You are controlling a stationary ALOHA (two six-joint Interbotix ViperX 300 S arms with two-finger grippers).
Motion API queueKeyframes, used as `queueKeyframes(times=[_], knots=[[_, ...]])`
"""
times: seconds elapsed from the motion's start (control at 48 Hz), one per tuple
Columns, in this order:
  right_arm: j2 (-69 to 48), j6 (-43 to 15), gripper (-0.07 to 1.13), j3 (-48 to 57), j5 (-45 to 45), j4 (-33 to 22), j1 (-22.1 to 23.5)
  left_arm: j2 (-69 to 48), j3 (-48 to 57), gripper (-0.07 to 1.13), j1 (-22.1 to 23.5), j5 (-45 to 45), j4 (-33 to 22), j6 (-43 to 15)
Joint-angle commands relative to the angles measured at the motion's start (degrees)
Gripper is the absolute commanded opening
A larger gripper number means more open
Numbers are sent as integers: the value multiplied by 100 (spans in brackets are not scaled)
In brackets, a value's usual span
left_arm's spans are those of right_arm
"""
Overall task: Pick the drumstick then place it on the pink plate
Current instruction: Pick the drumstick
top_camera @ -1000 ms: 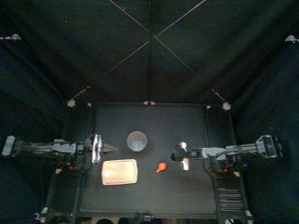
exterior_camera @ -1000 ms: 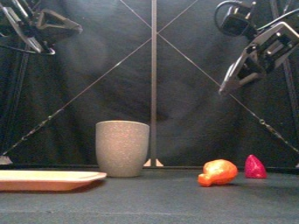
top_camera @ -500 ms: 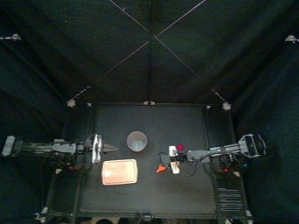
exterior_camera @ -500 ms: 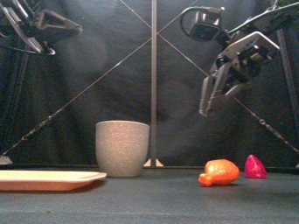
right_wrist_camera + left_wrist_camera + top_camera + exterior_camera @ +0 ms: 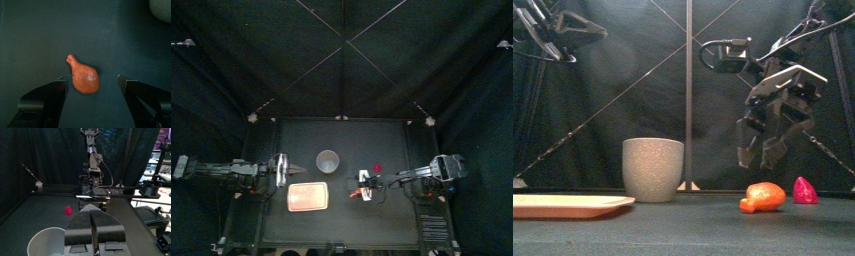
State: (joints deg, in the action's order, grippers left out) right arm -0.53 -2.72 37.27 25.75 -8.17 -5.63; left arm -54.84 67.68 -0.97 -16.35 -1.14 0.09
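I log my right claw (image 5: 763,153) released, hanging above the drumstick (image 5: 762,196), which lies on the desk (image 5: 673,238), well apart from the pink plate (image 5: 567,206). Left claw (image 5: 93,223) clenched, empty, at the desk's left.

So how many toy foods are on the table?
2. The orange drumstick lies below the open right gripper; a small pink toy stands just right of it, farther back. The grey cup might hide more.
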Motion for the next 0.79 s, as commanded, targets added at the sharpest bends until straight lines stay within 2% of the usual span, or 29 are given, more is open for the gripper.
queueKeyframes(times=[0.021, 0.479, 0.792], knots=[[114, 0, 105, -220, 229, 35, -35, 26, -62, 6, -9, -88, -9, -9], [536, 9, 103, -343, 255, 202, -62, 26, -18, 6, -18, -132, -9, -9], [624, 0, 81, -387, 141, 290, -53, 26, 9, 6, -18, -132, -9, 0]])
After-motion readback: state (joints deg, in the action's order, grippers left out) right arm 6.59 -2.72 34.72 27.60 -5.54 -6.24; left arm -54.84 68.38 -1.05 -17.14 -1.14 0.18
